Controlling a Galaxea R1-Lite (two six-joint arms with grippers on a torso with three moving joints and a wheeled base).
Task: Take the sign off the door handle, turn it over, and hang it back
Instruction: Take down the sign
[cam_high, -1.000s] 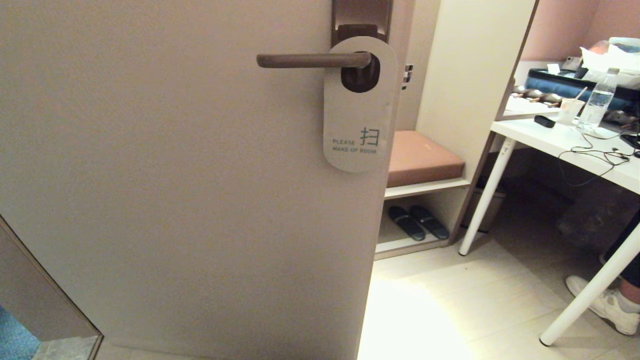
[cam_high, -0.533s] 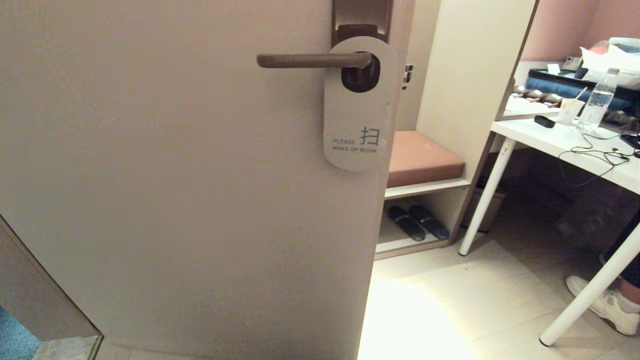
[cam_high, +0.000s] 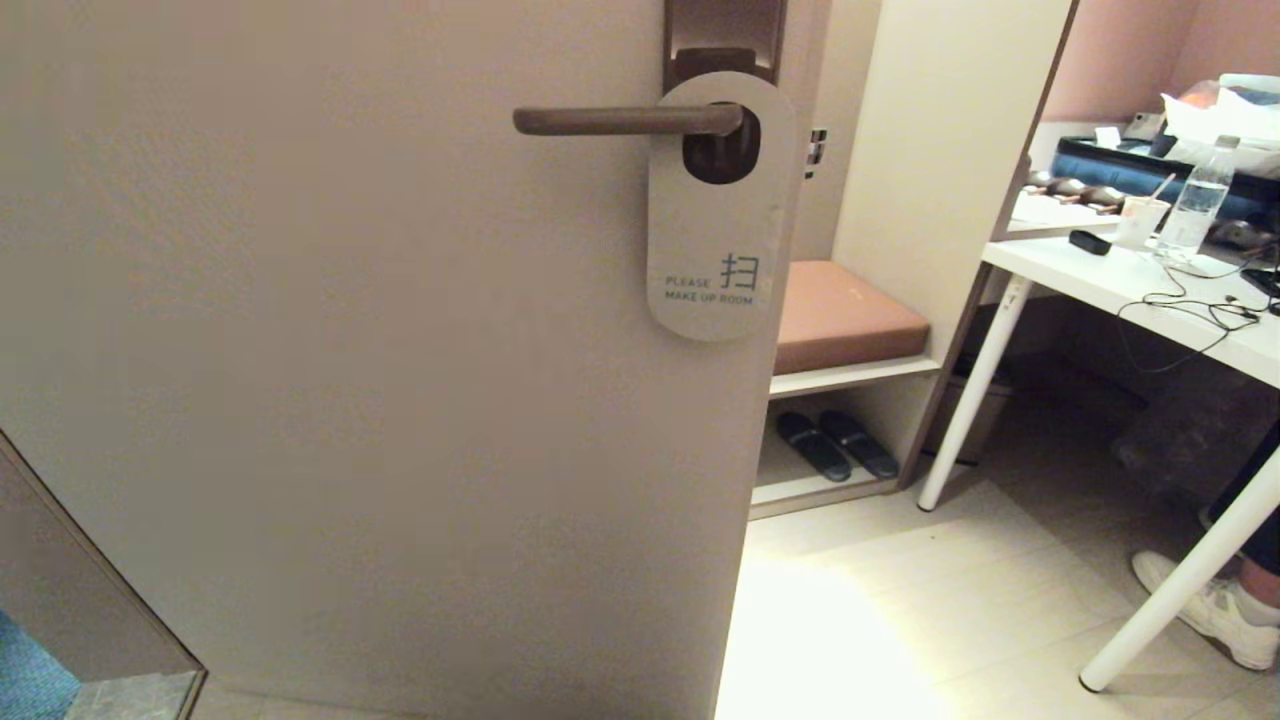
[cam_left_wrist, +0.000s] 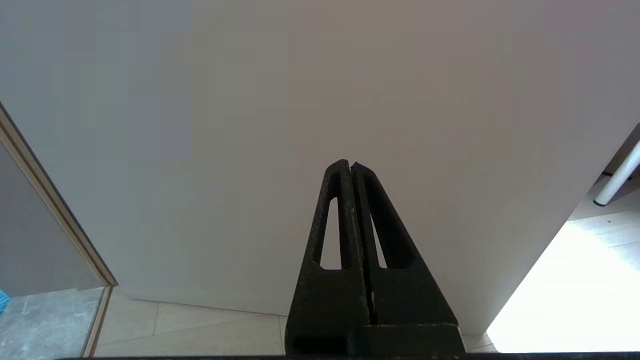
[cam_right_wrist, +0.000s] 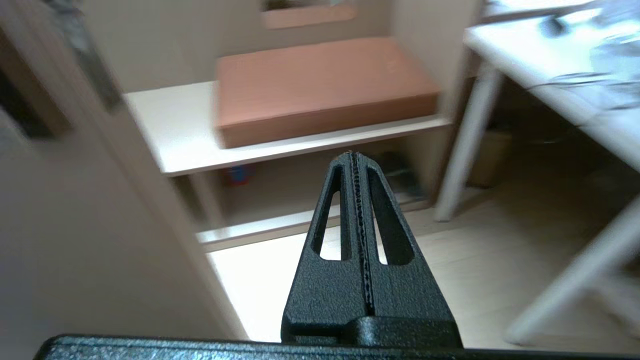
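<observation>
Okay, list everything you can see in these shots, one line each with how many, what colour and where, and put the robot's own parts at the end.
sign: one, off-white side out, hanging on the door handle
door handle: one, dark brown, level, on the door's right edge
backplate: one, brown, behind the handle
door: one, beige, fills the left of the head view
cushion: one, terracotta, on the shelf
slippers: two, dark, under the shelf
table: one, white, at right
water bottle: one, clear, on the table
paper cup: one, white, beside the bottle
left gripper: one, black, shut, facing the door
right gripper: one, black, shut, empty, pointing toward the shelf
</observation>
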